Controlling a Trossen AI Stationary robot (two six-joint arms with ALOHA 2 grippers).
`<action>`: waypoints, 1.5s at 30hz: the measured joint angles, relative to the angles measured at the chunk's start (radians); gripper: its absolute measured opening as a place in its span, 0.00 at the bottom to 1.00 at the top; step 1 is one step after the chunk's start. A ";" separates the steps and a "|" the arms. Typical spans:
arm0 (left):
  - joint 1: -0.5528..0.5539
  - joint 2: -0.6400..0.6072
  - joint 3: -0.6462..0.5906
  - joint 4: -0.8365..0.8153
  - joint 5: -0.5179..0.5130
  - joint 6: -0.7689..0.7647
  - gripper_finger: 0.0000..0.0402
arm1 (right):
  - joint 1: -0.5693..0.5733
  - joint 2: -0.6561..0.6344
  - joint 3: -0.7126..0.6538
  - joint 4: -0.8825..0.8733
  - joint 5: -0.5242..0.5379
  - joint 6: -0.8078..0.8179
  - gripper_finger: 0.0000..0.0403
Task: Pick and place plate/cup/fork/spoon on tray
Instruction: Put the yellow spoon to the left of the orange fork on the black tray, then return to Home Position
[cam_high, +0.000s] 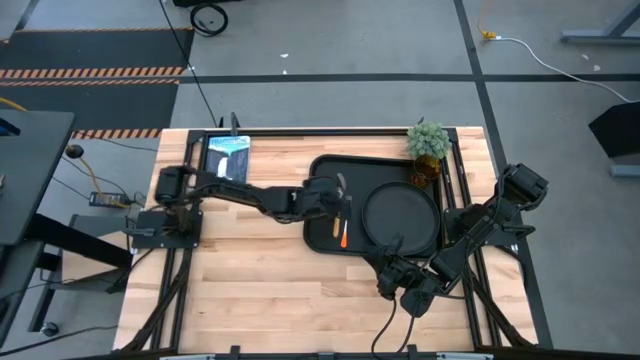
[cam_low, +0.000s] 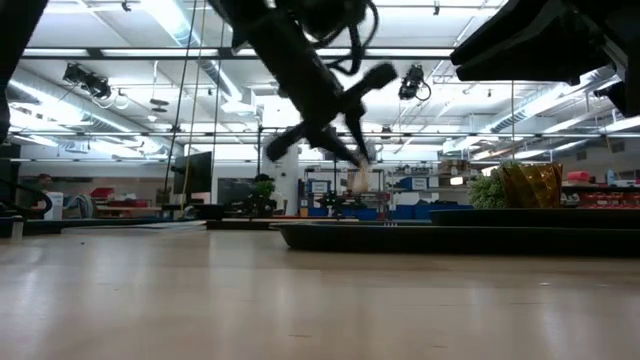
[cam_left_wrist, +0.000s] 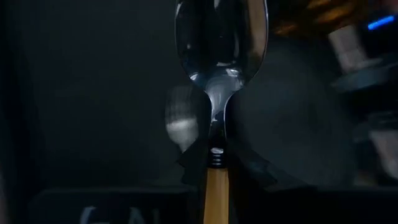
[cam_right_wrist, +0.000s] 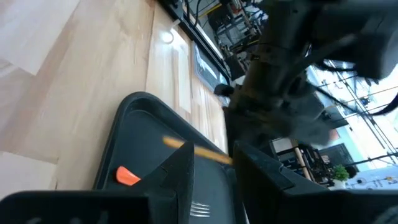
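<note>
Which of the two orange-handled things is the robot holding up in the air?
The spoon. The left gripper holds it above the tray, its oval bowl showing. The fork lies flat on the tray.

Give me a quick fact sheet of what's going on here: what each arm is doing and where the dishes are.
left gripper: above the tray, shut on the spoon
right gripper: by the tray's near edge, holding nothing
tray: on the table's right half
plate: on the tray
fork: lying on the tray, left of the plate
cup: tray's far right corner, beside the potted plant
</note>
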 joint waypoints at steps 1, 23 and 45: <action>0.002 0.018 0.033 -0.072 0.000 0.001 0.13 | 0.000 -0.001 0.000 -0.002 -0.001 0.003 0.29; 0.011 0.195 0.180 -0.319 0.087 -0.085 0.15 | 0.009 -0.002 0.000 -0.002 -0.004 0.002 0.29; 0.046 0.139 0.179 -0.371 0.217 0.169 0.22 | -0.054 -0.020 -0.026 -0.044 -0.084 0.006 0.24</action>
